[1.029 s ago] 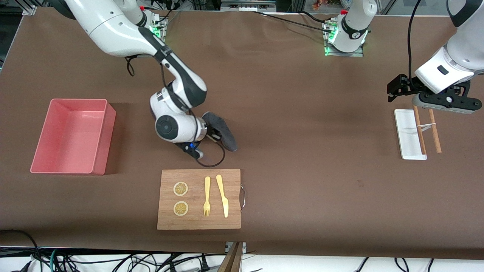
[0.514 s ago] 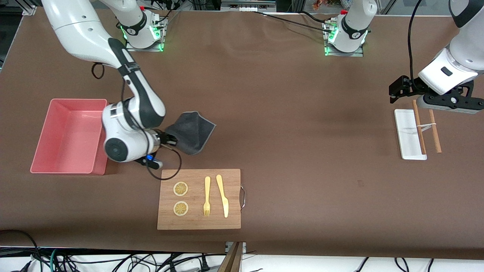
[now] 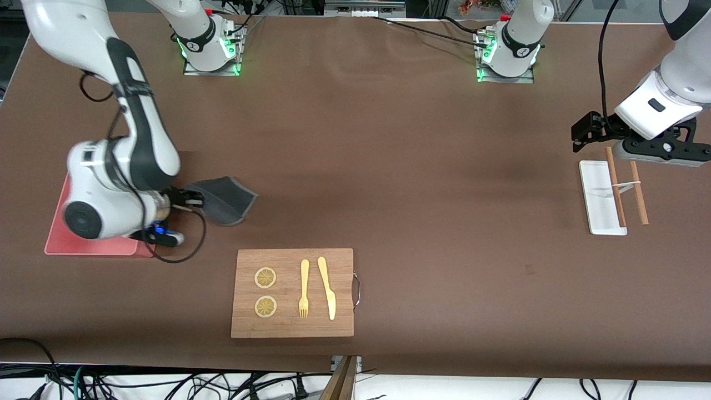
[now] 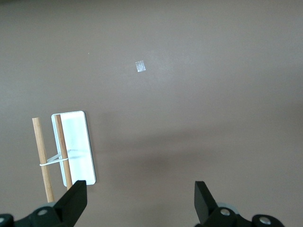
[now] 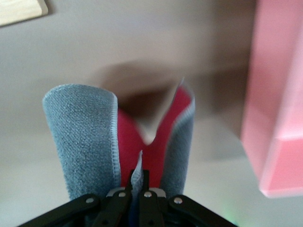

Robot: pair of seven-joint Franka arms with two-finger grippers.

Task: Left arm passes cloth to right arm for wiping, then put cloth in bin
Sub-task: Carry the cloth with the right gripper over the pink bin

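Observation:
The dark grey cloth (image 3: 225,199) hangs from my right gripper (image 3: 191,197), which is shut on one edge of it, over the table just beside the pink bin (image 3: 100,248). The right arm's wrist covers much of the bin. In the right wrist view the cloth (image 5: 85,132) droops folded from the right gripper (image 5: 137,182), showing its red reverse side, with the bin (image 5: 277,94) close by. My left gripper (image 3: 655,158) waits at the left arm's end of the table. The left wrist view shows the left gripper (image 4: 139,203) open with nothing between its fingers.
A wooden board (image 3: 293,293) with two lemon slices, a fork and a knife lies nearer the front camera than the cloth. A small white tray (image 3: 597,194) with wooden chopsticks (image 3: 616,189) lies under the left gripper. The chopsticks (image 4: 41,156) lie lengthwise along one side of the tray (image 4: 75,146).
The right arm has swung from just beyond the board toward the bin, carrying the cloth with it. The left arm has hardly moved.

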